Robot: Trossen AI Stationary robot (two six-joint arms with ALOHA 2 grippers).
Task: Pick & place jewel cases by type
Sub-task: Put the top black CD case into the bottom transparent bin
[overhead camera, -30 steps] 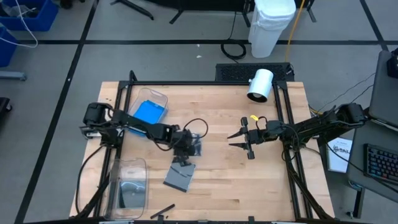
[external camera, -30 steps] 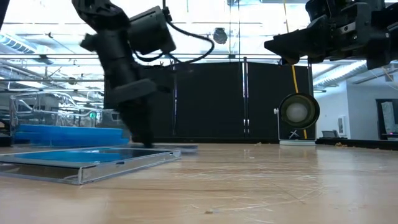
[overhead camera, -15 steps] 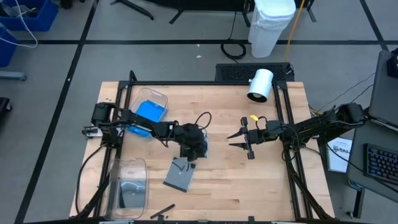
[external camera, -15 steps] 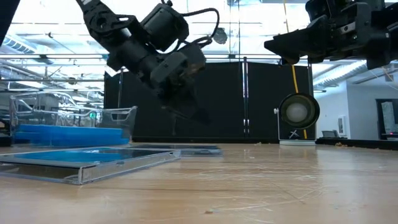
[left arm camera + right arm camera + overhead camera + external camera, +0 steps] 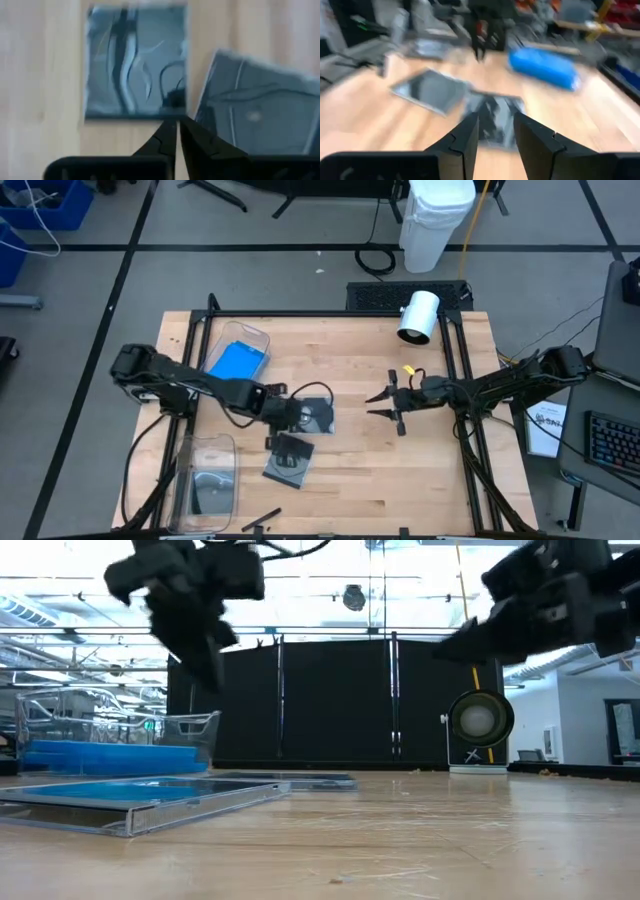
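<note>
Two grey jewel cases lie flat on the table: one (image 5: 316, 416) near the middle, one (image 5: 290, 459) nearer the front edge, also seen in the left wrist view (image 5: 135, 65) (image 5: 260, 115). Blue cases (image 5: 238, 361) lie in a clear bin at far left. My left gripper (image 5: 285, 426) (image 5: 176, 125) hangs shut above the gap between the two grey cases, well off the table in the low view (image 5: 212, 678). My right gripper (image 5: 384, 406) (image 5: 495, 127) is open, raised over the table's right half, pointing toward the cases.
A second clear bin (image 5: 205, 478) sits at the near left corner with something dark inside. A white cylinder (image 5: 418, 317) lies at the far right edge. Bare wood stretches between the grey cases and the right gripper and along the front.
My left gripper has come up off the table at the middle grey case, tipping as it rose. That case now lies partly uncovered. My right gripper has tipped its fingers slightly downward.
</note>
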